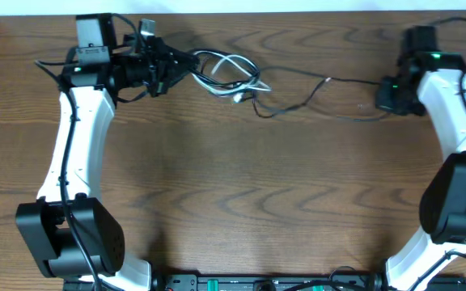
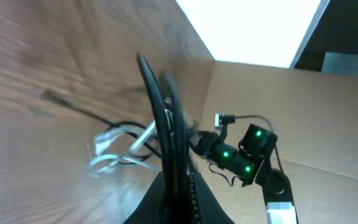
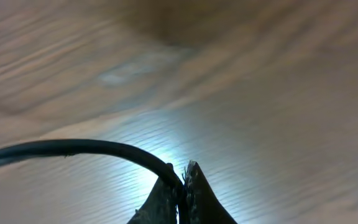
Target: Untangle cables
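Cables (image 1: 226, 74) hang bunched above the far part of the tabletop (image 1: 241, 194), black loops mixed with a white one. The left gripper (image 1: 175, 68) is pressed together on the bunch's left end, and the right gripper (image 1: 381, 95) pinches one black cable (image 3: 73, 147) trailing out to the right. The step looks like pulling a strand free. Next, the arms likely need to draw apart slowly so loops slip rather than tighten.

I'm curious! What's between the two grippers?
Overhead view: a tangle of white and black cables by the left gripper, then one thin black cable stretching to the right gripper.
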{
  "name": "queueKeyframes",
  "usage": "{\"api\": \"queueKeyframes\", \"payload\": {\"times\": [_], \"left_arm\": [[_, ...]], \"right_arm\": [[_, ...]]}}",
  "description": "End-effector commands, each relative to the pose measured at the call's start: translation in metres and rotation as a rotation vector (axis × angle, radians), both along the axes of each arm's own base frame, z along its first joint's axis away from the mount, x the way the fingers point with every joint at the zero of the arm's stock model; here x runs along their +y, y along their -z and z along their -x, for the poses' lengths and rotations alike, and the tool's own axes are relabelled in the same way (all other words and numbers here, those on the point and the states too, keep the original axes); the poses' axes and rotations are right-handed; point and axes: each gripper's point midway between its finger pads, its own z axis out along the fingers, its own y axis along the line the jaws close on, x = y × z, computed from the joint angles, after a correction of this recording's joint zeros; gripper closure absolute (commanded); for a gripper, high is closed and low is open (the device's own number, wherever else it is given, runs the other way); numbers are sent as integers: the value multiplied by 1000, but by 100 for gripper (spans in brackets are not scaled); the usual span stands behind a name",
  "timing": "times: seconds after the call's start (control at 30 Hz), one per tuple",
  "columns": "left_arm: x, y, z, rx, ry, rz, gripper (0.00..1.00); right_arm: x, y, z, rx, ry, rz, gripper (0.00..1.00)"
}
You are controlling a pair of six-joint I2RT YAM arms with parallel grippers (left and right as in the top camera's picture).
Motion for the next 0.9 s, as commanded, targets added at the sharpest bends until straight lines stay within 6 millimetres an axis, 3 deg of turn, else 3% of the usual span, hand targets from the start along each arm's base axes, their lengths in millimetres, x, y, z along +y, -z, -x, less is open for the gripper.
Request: {"api": "queueKeyframes", "payload": {"times": [0.0, 0.13, 0.37, 0.5, 0.67, 0.77, 0.87], "left_arm": [[18, -25, 0, -101, -16, -11, 93], [31, -26, -2, -103, -45, -13, 93], [44, -33, -8, -169, -56, -19, 92], [73, -46, -21, -298, -107, -62, 93], [118, -48, -27, -322, -212, -99, 93], [130, -48, -27, -325, -235, -106, 93], [130, -48, -27, -326, -234, -106, 92]], "right_arm": [[-40, 6, 12, 29, 98, 19, 99], [-58, 9, 19, 31, 137, -33, 99], [-68, 9, 23, 28, 140, -59, 99], [-89, 9, 32, 36, 188, -32, 99], [-105, 9, 41, 29, 242, -81, 99], [-98, 9, 37, 4, 214, -147, 99], [-75, 6, 25, -36, 98, -240, 99]]}}
